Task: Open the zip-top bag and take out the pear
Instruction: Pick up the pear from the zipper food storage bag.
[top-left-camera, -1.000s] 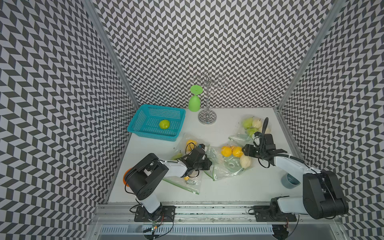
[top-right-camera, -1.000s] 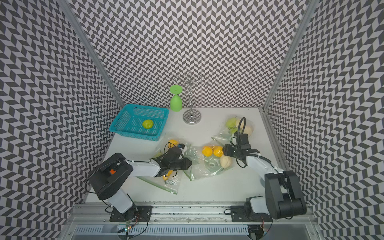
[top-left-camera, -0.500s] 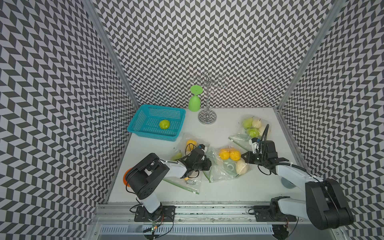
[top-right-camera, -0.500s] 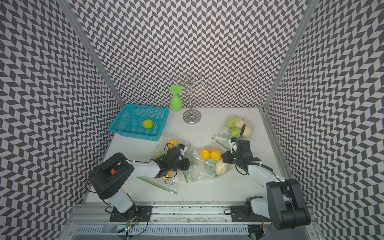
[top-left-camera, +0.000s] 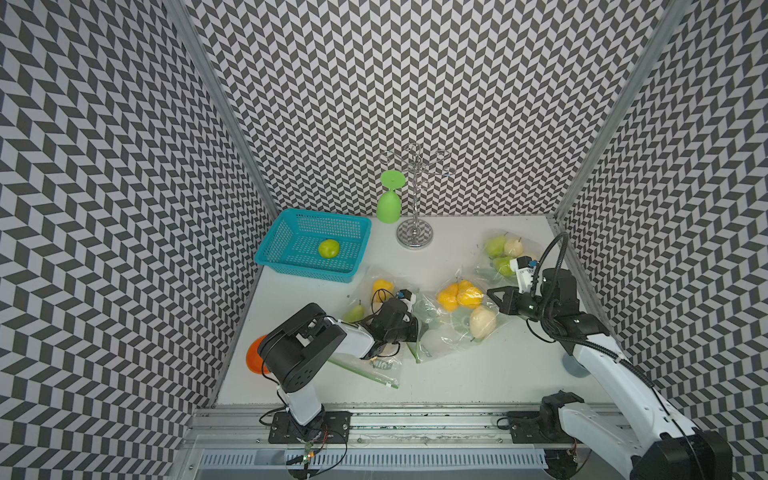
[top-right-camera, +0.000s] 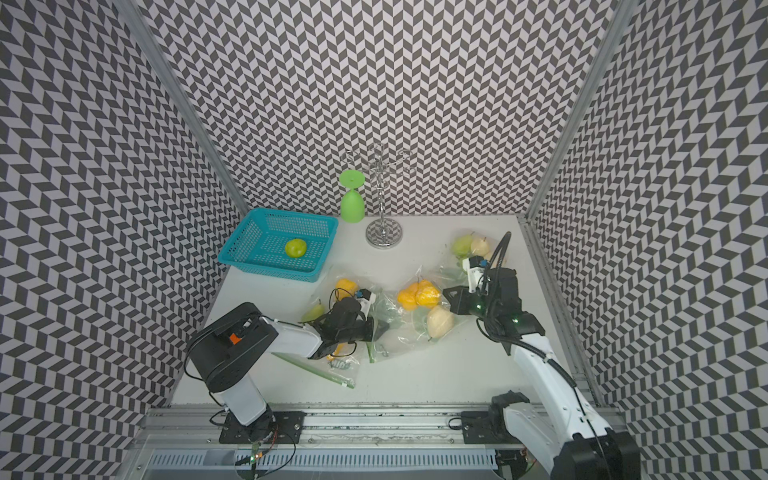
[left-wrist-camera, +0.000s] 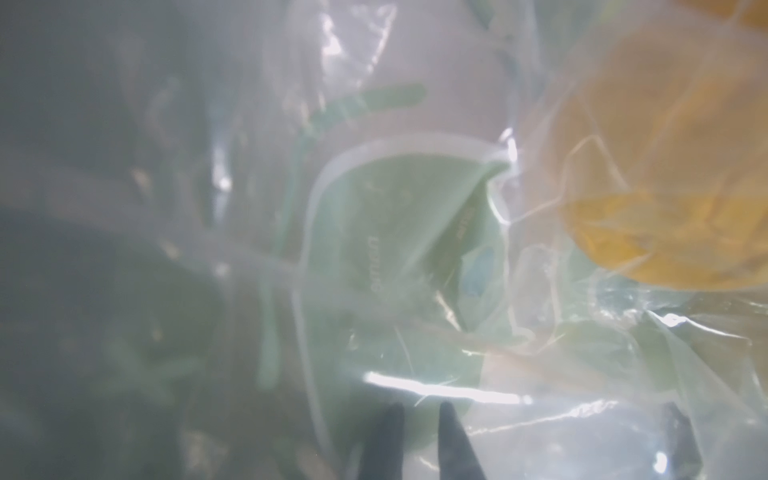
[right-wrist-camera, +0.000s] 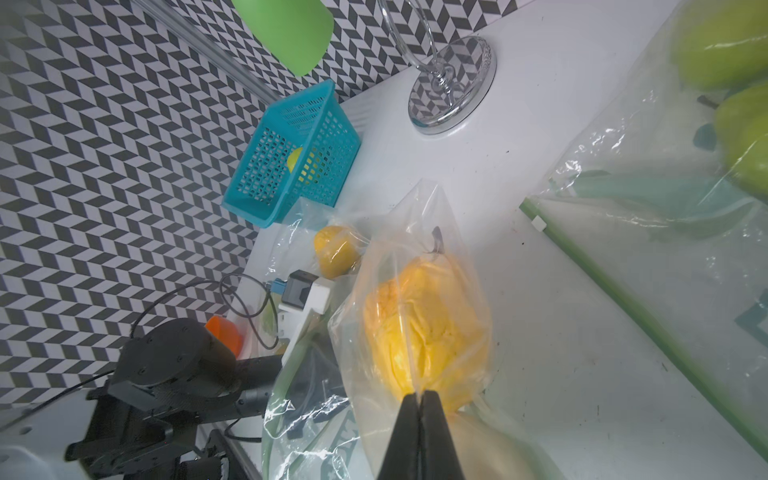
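Currently pinched at both ends: clear zip-top plastic bag (top-left-camera: 449, 334) on white worktop (top-left-camera: 457, 386), long axis running claw to claw. Right claw (top-left-camera: 491, 292) tips together on film beside the yellow fruits (top-left-camera: 459, 294); left claw (top-left-camera: 414, 328) nearly closed, apparently on film at the green zip strip (top-left-camera: 414, 353). Pale cream pear (top-left-camera: 483, 322) inside, just beside right claw, nearer that arm.

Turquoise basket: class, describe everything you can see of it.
The turquoise basket looks like a rectangular plastic tray, with perforated walls and floor that flare to an open top. It stands upright at the table's far left corner, close to the patterned wall. One round green fruit lies inside.
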